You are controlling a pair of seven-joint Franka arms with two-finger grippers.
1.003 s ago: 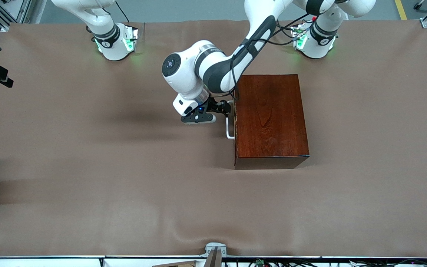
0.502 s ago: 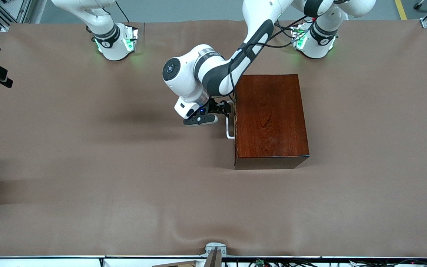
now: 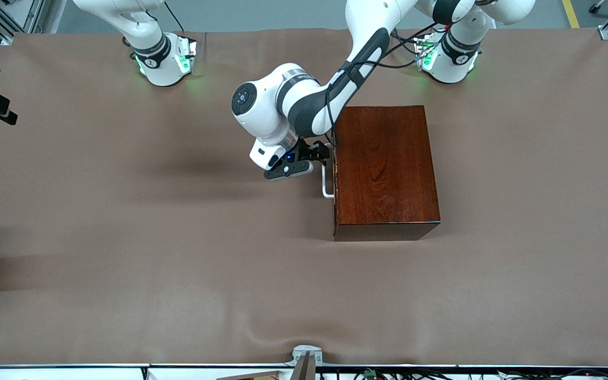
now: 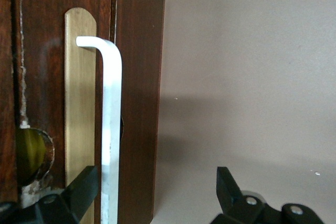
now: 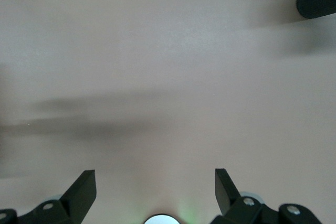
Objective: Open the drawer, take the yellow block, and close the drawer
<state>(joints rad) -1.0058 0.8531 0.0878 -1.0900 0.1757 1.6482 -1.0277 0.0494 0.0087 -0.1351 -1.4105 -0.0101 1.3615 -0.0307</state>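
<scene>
I have the left end effector [image 3: 321, 153] spread wide at the white handle [image 3: 325, 182] of the drawer [image 4: 79, 103], jaws straddling the bar so a squeeze gives me a pull. The drawer is shut in its wooden box [image 3: 383, 169], so the yellow block is hidden. The right end effector [image 5: 156, 190] waits, wide, over bare table [image 3: 124, 237].

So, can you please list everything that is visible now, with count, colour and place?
wooden box: one, dark reddish-brown, on the table toward the left arm's end.
drawer: one, dark front, shut, in the box.
handle: one, white loop, on the drawer front.
table: one, brown cover.
left hand: one, black fingers open, at the handle, not yet gripping.
right hand: one, black fingers open, over bare table; this arm waits.
</scene>
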